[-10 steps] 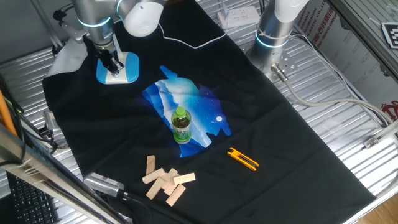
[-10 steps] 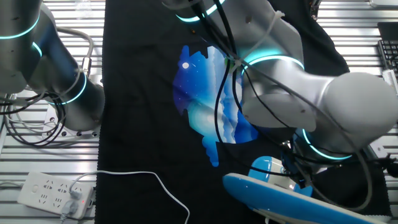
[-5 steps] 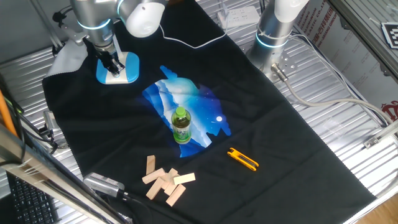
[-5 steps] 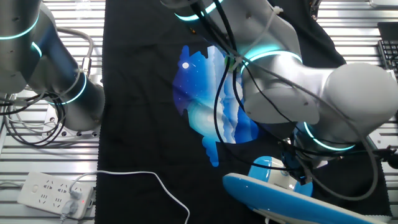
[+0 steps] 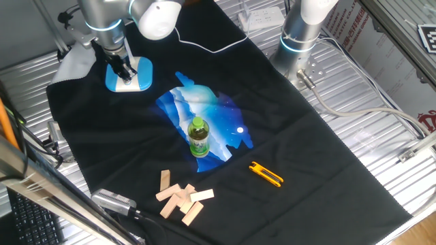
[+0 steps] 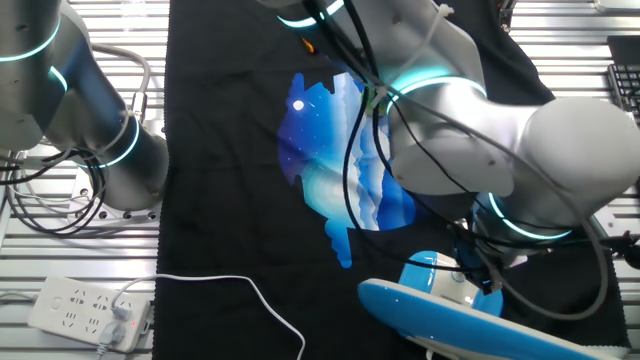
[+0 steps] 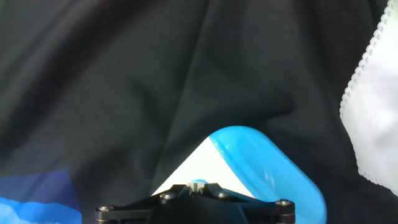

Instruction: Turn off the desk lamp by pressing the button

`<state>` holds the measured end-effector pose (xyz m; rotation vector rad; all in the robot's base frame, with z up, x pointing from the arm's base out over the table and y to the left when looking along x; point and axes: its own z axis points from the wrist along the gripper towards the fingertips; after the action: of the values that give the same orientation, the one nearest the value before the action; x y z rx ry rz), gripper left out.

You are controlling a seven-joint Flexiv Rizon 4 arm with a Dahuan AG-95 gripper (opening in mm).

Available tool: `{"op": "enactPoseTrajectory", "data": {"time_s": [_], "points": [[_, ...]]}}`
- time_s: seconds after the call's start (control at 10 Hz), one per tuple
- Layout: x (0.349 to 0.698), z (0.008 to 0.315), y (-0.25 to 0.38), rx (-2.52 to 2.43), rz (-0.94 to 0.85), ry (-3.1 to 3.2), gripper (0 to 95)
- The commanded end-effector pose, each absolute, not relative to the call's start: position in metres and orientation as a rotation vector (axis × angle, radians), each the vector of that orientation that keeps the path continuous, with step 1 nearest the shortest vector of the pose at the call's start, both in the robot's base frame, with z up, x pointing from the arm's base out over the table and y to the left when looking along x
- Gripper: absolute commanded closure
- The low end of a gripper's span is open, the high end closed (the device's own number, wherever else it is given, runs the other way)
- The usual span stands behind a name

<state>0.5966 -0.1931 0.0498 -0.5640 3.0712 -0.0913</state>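
A black cloth (image 5: 293, 136) is spread over the table, its far-left corner taken up by the desk lamp (image 5: 139, 73), just beside a pale cloth (image 5: 73, 62). The gripper (image 5: 125, 73) is set down over the lamp's white top panel; its fingers are closed. Open cloth lies to the right, before the green bottle (image 5: 198, 136).

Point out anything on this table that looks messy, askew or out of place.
The wooden blocks lie in a loose jumbled heap near the front edge. The black cloth is creased around the desk lamp. Nothing looks spilled or damaged.
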Motion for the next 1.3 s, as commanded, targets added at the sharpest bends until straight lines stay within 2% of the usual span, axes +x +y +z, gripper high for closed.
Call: {"op": "enactPoseTrajectory", "data": {"time_s": [0.1, 0.8, 1.1, 1.3], "points": [[0.592, 0.056, -0.189, -0.556, -0.088, 3.069, 95.0], [0.580, 0.078, -0.127, -0.433, 0.001, 3.080, 95.0], [0.569, 0.087, -0.105, -0.403, 0.002, 3.088, 95.0], [0.547, 0.097, -0.072, -0.358, 0.000, 3.096, 95.0]]}}
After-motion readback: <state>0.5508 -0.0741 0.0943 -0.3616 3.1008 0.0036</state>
